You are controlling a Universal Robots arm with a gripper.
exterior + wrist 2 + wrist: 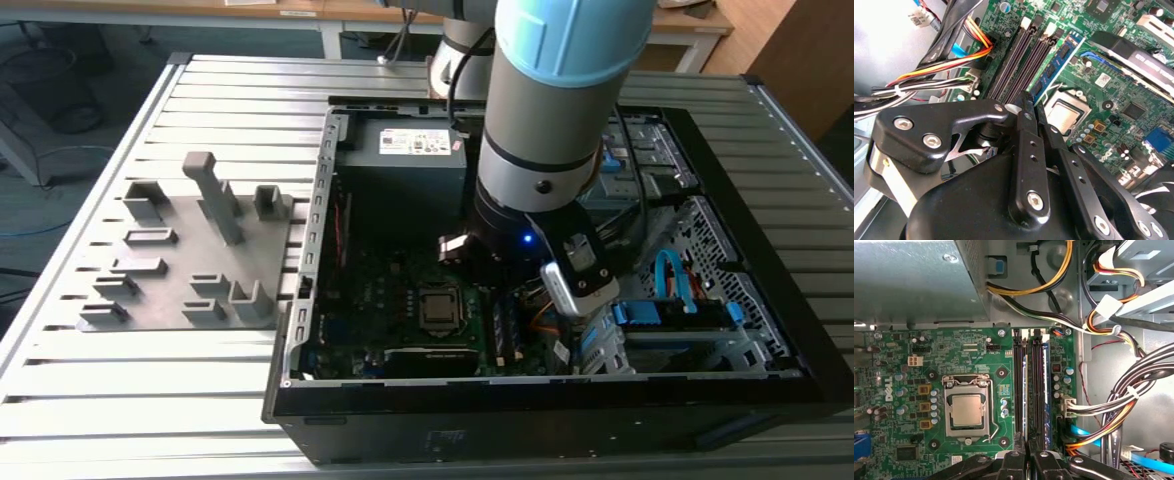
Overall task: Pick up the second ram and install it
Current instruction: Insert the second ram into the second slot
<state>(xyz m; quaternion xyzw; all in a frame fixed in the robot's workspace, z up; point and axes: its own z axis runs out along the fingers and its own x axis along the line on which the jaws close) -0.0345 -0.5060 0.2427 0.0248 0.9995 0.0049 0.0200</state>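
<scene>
Even, fairly bright light falls from above. In the exterior view the slatted desk [200, 380] shines pale while the computer case [747, 390] interior lies in shadow. In the first wrist view, glare washes the metal cover [909, 280] at upper left. The close pincer [1026, 107] linkage looks soft and dark.

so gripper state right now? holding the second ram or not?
Gripper: fingers pressed together above the RAM slots on the motherboard; a thin edge seems pinched between them, but whether it is the second ram cannot be told.
</scene>
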